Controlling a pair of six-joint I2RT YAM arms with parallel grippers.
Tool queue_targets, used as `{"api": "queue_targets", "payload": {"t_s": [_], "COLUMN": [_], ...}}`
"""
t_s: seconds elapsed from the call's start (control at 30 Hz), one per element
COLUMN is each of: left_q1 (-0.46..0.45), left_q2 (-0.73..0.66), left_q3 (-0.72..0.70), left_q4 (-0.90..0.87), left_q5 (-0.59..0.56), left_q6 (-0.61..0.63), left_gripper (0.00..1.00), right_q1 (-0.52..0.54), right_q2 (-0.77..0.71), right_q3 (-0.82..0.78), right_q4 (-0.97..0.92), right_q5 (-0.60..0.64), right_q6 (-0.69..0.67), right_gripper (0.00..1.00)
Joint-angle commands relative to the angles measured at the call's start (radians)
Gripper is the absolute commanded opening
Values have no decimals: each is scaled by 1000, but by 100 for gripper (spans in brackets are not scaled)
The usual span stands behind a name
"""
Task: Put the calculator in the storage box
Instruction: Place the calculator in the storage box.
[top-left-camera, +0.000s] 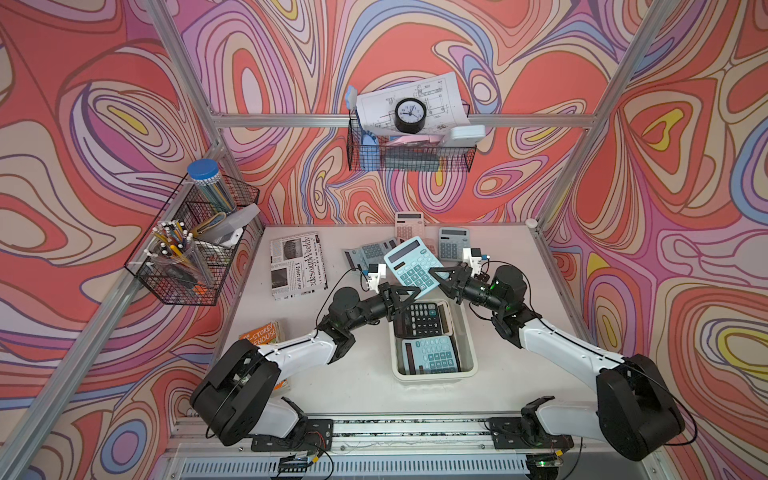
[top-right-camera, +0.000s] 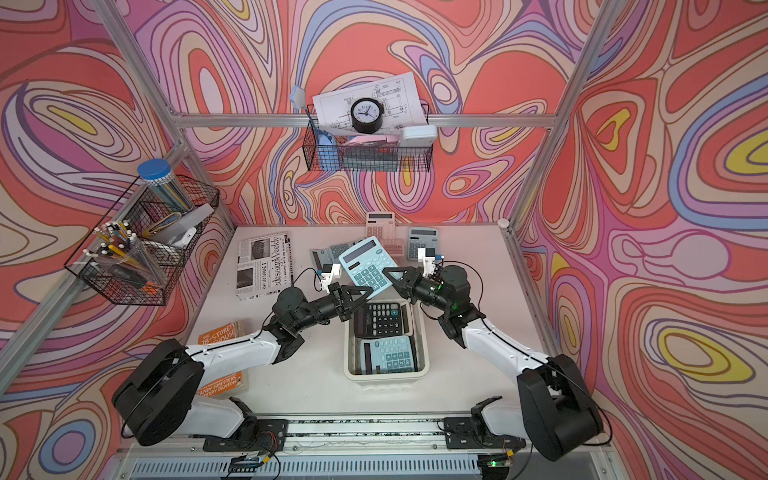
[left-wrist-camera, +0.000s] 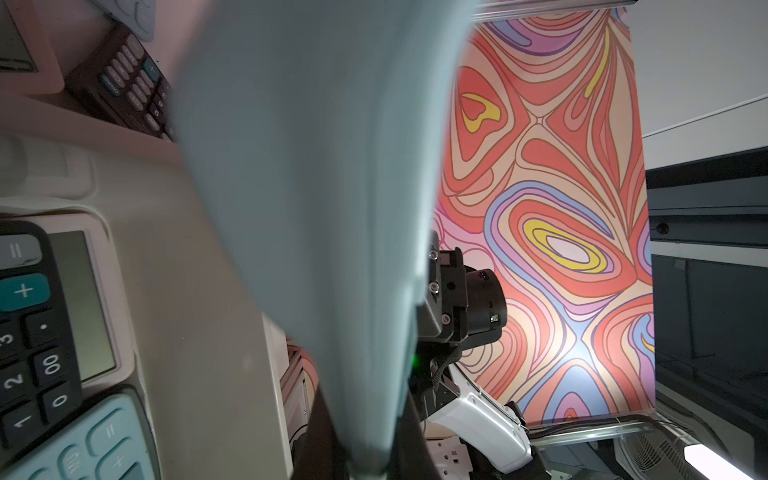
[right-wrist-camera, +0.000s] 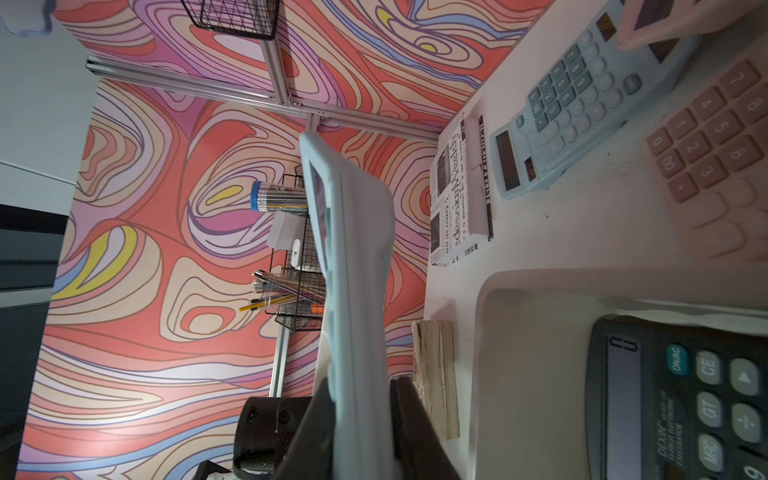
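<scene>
A light blue calculator (top-left-camera: 411, 262) (top-right-camera: 365, 266) hangs tilted in the air over the far end of the cream-white storage box (top-left-camera: 469, 345) (top-right-camera: 424, 345). My left gripper (top-left-camera: 415, 290) (top-right-camera: 368, 291) is shut on its near lower corner; in the left wrist view its pale back (left-wrist-camera: 324, 208) fills the frame above the gripper (left-wrist-camera: 370, 449). My right gripper (top-left-camera: 434, 272) (top-right-camera: 386, 271) straddles the opposite edge (right-wrist-camera: 353, 270), jaws slightly parted with a thin gap at one finger (right-wrist-camera: 405, 415). A black calculator (top-left-camera: 419, 318) and a light blue one (top-left-camera: 434, 355) lie in the box.
More calculators lie at the back of the table: pink (top-left-camera: 409, 226), grey-blue (top-left-camera: 454, 243) and teal (top-left-camera: 370, 251). A newspaper-print book (top-left-camera: 297, 266) and an orange book (top-left-camera: 262, 332) lie to the left. Black wire baskets hang on the left wall (top-left-camera: 195, 245) and the back wall (top-left-camera: 409, 153).
</scene>
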Motion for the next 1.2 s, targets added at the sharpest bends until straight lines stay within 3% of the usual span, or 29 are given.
{"api": "queue_targets", "payload": {"t_s": [0.0,0.17,0.37,0.5,0.6,0.93,1.17], "left_q1": [2,49,72,76,78,81,116], "left_q2": [-41,-147,-221,-209,-206,-270,-289], "left_q3": [52,97,272,374,411,427,378], "left_q4": [-234,-579,-1133,-1393,-1488,-1608,-1558], "left_q5": [75,135,212,285,327,446,521], "left_q6": [141,294,579,711,760,814,786], "left_gripper": [0,0,0,0,0,0,0], "right_q1": [33,29,18,15,16,16,16], "right_q2": [-69,-108,-32,39,95,246,290], "right_q3": [99,288,563,697,755,880,873], "right_q4": [-326,-792,-1203,-1320,-1342,-1393,-1414], "right_q5": [-34,88,220,226,189,22,-144], "right_q6": [-255,-607,-937,-1051,-1080,-1200,-1261], "right_gripper": [49,80,98,98,98,79,68]}}
